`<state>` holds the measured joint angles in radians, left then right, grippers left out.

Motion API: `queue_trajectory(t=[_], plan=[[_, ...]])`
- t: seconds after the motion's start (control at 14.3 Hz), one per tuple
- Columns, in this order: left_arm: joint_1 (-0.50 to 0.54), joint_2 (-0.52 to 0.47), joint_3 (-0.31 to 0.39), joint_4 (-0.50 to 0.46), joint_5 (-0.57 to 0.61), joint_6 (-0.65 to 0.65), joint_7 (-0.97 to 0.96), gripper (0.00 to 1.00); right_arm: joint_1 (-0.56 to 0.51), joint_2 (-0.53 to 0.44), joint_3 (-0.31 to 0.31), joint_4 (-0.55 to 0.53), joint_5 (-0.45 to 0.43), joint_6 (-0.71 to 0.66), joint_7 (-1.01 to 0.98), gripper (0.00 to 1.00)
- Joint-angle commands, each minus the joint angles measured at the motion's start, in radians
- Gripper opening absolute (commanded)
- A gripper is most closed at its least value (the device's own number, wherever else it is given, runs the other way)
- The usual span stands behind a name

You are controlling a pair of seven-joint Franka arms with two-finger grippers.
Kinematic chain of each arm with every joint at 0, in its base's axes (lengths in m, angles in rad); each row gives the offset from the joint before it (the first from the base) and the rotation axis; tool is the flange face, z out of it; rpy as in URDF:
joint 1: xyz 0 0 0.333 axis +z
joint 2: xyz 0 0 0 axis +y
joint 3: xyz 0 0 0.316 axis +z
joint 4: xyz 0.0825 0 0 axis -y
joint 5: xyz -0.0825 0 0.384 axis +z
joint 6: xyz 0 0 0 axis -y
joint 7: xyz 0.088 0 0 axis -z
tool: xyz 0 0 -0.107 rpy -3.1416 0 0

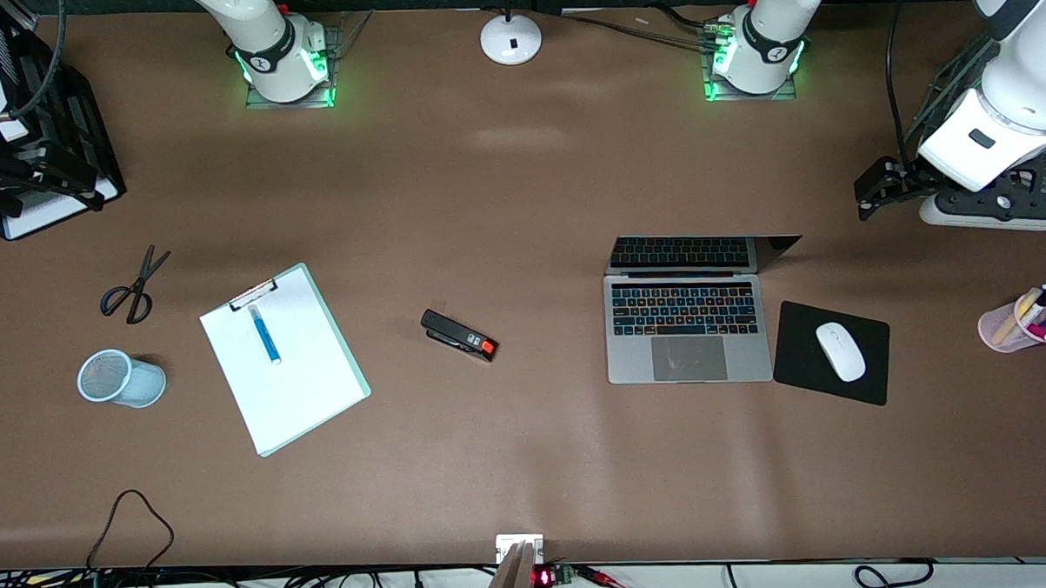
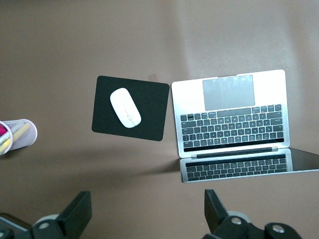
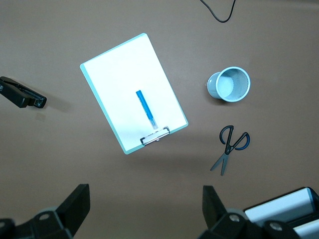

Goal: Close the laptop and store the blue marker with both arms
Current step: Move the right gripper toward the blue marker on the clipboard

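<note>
The laptop (image 1: 688, 332) (image 2: 229, 117) stands open toward the left arm's end of the table, its screen tilted back toward the robots' bases. The blue marker (image 1: 264, 334) (image 3: 145, 109) lies on the white sheet of a clipboard (image 1: 291, 389) (image 3: 119, 74) toward the right arm's end. My left gripper (image 2: 147, 205) hangs open high over bare table, on the screen side of the laptop. My right gripper (image 3: 144, 199) hangs open high over bare table, on the clip side of the clipboard. Neither holds anything.
A white mouse (image 1: 840, 351) rests on a black mousepad (image 1: 795, 354) beside the laptop. A pink pen cup (image 1: 1016, 325) holds pens. A stapler (image 1: 459, 334), an upright mesh cup (image 1: 121, 378), scissors (image 1: 131, 290) and a lamp base (image 1: 511, 38) are also on the table.
</note>
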<state>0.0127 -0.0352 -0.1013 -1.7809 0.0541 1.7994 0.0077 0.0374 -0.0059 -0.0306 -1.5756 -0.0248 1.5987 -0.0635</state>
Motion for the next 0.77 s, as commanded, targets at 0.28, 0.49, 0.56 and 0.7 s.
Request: queue_trajectory(t=[0.28, 0.49, 0.56, 0.7], plan=[[0.003, 0.003, 0.003, 0.021, -0.017, -0.022, 0.025, 1.00, -0.007, 0.010, 0.003, -0.007, 0.003, 0.012, -0.007, 1.00], [0.004, 0.003, 0.003, 0.021, -0.017, -0.021, 0.021, 1.00, -0.007, 0.091, 0.001, -0.003, 0.006, 0.018, -0.021, 1.00], [0.004, 0.003, 0.003, 0.021, -0.017, -0.021, 0.020, 1.00, -0.007, 0.127, 0.001, -0.003, 0.006, 0.020, -0.024, 1.00], [0.004, 0.003, 0.003, 0.021, -0.017, -0.023, 0.017, 1.00, -0.007, 0.197, 0.003, -0.006, 0.005, 0.067, -0.030, 1.00]])
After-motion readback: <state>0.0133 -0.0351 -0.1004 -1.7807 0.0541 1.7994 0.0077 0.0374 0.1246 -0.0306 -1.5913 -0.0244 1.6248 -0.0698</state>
